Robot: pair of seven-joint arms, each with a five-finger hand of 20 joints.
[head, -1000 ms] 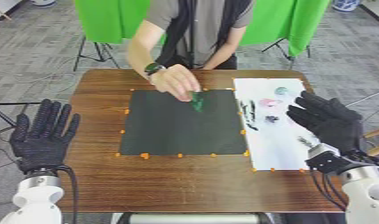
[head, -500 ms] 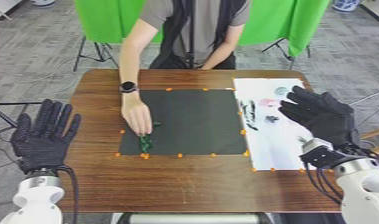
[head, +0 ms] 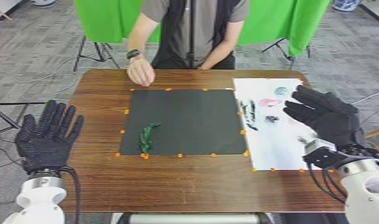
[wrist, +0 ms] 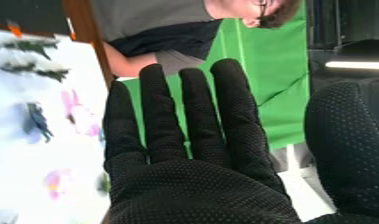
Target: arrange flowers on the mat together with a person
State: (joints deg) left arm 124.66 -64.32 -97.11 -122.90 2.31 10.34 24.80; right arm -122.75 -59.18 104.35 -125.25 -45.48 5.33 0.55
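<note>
In the head view my left hand (head: 47, 136) is open at the table's left edge, left of the dark mat (head: 190, 117). My right hand (head: 329, 118) is open over the right edge of the white sheet (head: 267, 157). A green sprig (head: 146, 139) lies on the mat's lower left part. A person's empty-looking hand (head: 141, 74) is just beyond the mat's far left corner. In the right wrist view my right hand (wrist: 199, 187) has straight fingers; the white sheet (wrist: 17, 150) beside it carries pink flowers (wrist: 77, 112) and green sprigs (wrist: 27, 46).
On the white sheet in the head view lie a pink flower (head: 270, 102), a dark flower (head: 272, 119) and dark green sprigs (head: 249, 114). Orange markers line the mat's edges. The brown table (head: 194, 185) extends in front of the mat.
The person has laid the green sprig on the mat's lower left, let it go and drawn the hand back to the far side. My right hand has shifted slightly.
</note>
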